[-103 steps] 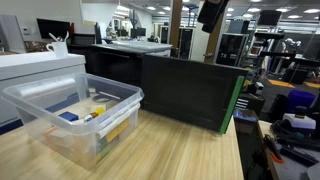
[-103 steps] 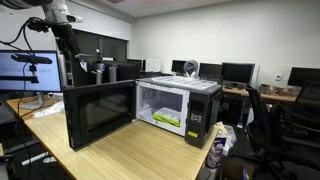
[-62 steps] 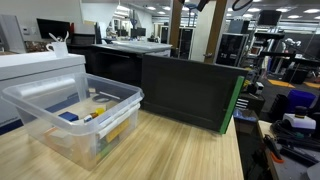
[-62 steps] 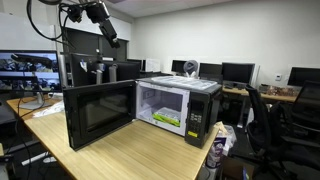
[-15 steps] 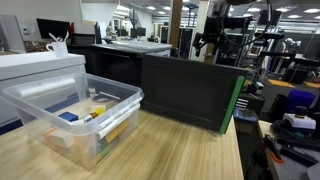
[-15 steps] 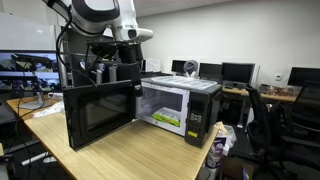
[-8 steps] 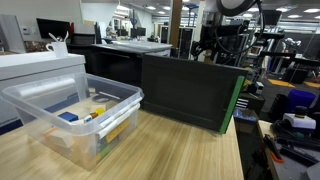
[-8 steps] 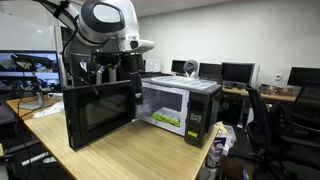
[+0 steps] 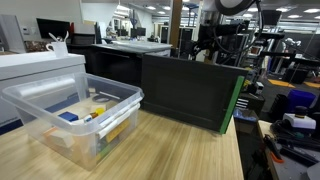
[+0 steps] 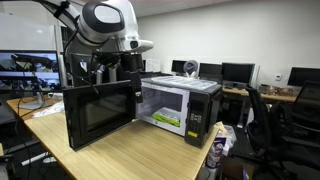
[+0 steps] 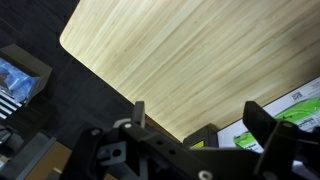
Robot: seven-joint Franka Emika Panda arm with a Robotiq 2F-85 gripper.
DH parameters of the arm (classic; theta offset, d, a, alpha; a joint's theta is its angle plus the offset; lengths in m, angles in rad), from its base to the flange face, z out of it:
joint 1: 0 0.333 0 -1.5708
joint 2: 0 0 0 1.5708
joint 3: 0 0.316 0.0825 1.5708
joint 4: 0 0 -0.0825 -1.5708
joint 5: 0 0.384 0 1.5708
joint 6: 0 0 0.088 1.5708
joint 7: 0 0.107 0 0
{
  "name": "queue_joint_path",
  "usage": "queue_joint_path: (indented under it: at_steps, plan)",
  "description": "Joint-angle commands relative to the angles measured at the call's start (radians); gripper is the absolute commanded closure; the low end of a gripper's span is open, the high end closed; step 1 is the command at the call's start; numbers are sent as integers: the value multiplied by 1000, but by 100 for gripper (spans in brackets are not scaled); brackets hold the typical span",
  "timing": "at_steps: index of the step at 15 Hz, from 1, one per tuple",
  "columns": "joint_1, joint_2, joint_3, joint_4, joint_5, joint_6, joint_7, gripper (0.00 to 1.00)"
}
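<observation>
My jaws hang spread wide and empty near the top edge of the microwave door [image 10: 100,112], which stands open over the bench [image 10: 140,152]. Nothing is touched yet, so I judge all the handling is left.

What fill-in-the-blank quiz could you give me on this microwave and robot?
The black microwave oven has its black door standing ___.
The oven rests on a light ___ table.
The robot's jaws stand wide apart, gripping ___.
Missing words: open; wooden; nothing.
</observation>
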Motion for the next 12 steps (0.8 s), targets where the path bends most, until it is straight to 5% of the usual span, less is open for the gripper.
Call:
queue_joint_path:
  at_steps: [1, 12]
  plan:
    - [6, 7, -11, -1, -5, 15, 4, 0]
    - [8, 148, -69, -12, 24, 319, -139, 0]
